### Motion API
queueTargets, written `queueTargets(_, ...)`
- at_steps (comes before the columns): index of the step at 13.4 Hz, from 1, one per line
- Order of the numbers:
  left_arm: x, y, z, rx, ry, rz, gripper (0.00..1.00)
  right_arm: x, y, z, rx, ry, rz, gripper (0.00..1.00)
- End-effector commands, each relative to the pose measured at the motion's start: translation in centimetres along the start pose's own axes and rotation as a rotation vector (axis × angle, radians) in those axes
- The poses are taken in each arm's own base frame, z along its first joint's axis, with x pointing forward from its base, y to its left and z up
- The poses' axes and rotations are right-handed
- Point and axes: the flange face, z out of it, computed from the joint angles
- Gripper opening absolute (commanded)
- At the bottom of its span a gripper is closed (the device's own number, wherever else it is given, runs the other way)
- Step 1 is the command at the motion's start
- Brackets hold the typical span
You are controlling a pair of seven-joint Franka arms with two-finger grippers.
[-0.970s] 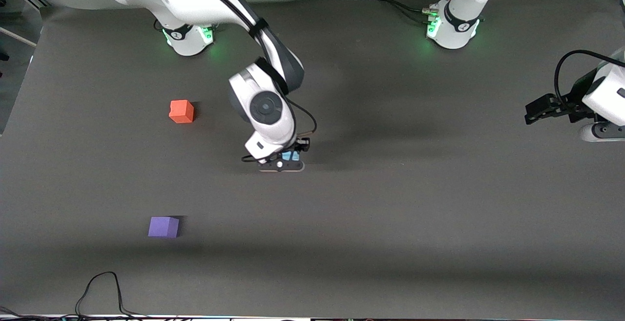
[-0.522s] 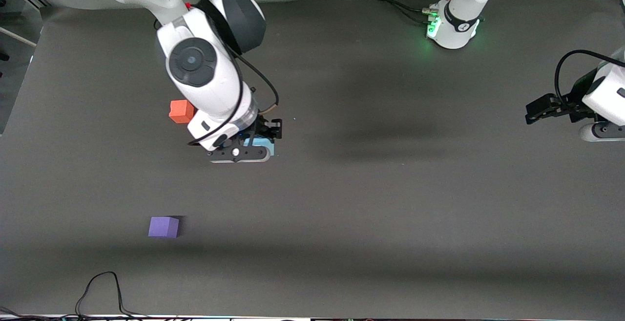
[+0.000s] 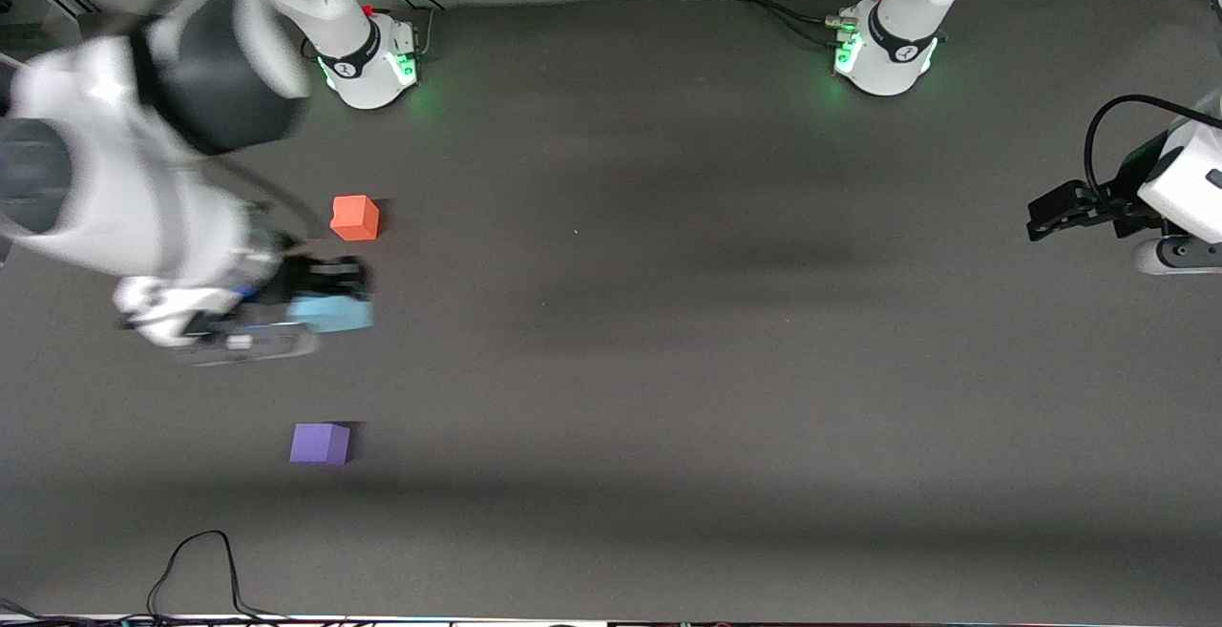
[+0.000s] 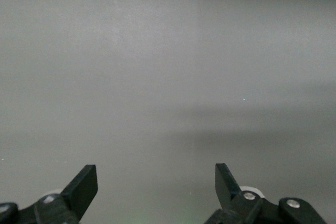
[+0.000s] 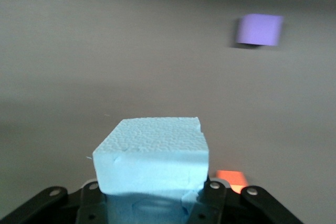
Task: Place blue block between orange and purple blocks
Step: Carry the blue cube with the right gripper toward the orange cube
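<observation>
Your right gripper (image 3: 286,317) is clenched on the blue block (image 3: 331,314), carried in the air at the middle left of the front view, over the strip of table (image 3: 668,369) that separates the orange block (image 3: 354,218) above it in the frame from the purple block (image 3: 320,443) below. The right wrist view confirms the hold: the blue block (image 5: 152,169) sits squarely in the jaws, with the purple block (image 5: 259,29) at the upper right of that frame and a sliver of the orange block (image 5: 231,178) at the lower right.

The step in hand looks like the carry to the gap. To do it well, line the block up on the straight line joining the two cubes, roughly halfway along it, before you descend. Come down slowly and vertically so the block meets the table flat, and only then let the fingers part. Lift straight up afterwards so you do not drag it out of line.

Your left gripper (image 3: 1050,217) waits at the right edge of the front view, over bare table, its fingers (image 4: 84,184) spread apart and holding nothing.
</observation>
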Motion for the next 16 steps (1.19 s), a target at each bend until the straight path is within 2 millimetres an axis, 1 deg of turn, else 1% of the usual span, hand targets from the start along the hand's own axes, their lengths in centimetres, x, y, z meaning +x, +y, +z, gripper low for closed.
queueTargets(1, -1.0, 0.0, -0.6, 0.013, -0.004, 0.019, 1.00, -2.6, 8.5, 0.6, 0.018, -0.033, -0.044, 0.27)
queueTargets(2, -1.0, 0.0, -0.6, 0.013, -0.004, 0.019, 1.00, -2.9, 10.6, 1.0, 0.018, -0.032, -0.014, 0.27)
queueTargets(3, -1.0, 0.1, -0.5, 0.013, -0.006, 0.020, 1.00, -3.0, 11.6, 1.2, 0.015, -0.026, 0.001, 0.27)
queueTargets(4, -1.0, 0.0, -0.5, 0.013, -0.006, 0.019, 1.00, -3.1, 12.3, 1.9, 0.014, -0.037, 0.014, 0.27)
queueTargets(5, -1.0, 0.0, -0.5, 0.013, -0.006, 0.019, 1.00, -3.1, 12.7, 2.7, 0.014, -0.031, 0.018, 0.27)
queueTargets(6, -1.0, 0.0, -0.5, 0.013, -0.006, 0.017, 1.00, -3.3, 13.2, 4.5, 0.020, -0.034, 0.022, 0.27)
queueTargets(7, -1.0, 0.1, -0.5, 0.013, -0.006, 0.019, 1.00, -3.6, 13.7, 6.8, 0.026, -0.029, 0.030, 0.27)
queueTargets(8, -1.0, 0.1, -0.5, 0.013, -0.007, 0.019, 1.00, -3.9, 14.1, 9.5, 0.029, -0.014, 0.039, 0.27)
queueTargets(10, -0.9, 0.1, -0.4, 0.011, -0.009, 0.019, 1.00, -4.1, 15.3, 15.9, 0.014, 0.037, 0.034, 0.29)
queueTargets(12, -0.9, 0.0, -0.3, 0.010, -0.011, 0.017, 1.00, -4.7, 15.4, 22.6, -0.011, 0.060, 0.041, 0.29)
queueTargets(13, -0.9, 0.2, -0.2, 0.010, -0.011, 0.015, 1.00, -4.9, 14.8, 25.6, -0.026, 0.085, 0.038, 0.29)
queueTargets(14, -0.8, 0.2, -0.2, 0.010, -0.012, 0.015, 1.00, -5.0, 13.7, 28.2, -0.037, 0.093, 0.033, 0.29)
queueTargets(15, -0.8, 0.2, -0.2, 0.010, -0.012, 0.014, 1.00, -5.0, 13.2, 30.5, -0.030, 0.077, 0.051, 0.29)
queueTargets(16, -0.8, 0.2, -0.2, 0.010, -0.012, 0.014, 1.00, -4.9, 12.6, 31.7, -0.006, 0.069, 0.074, 0.29)
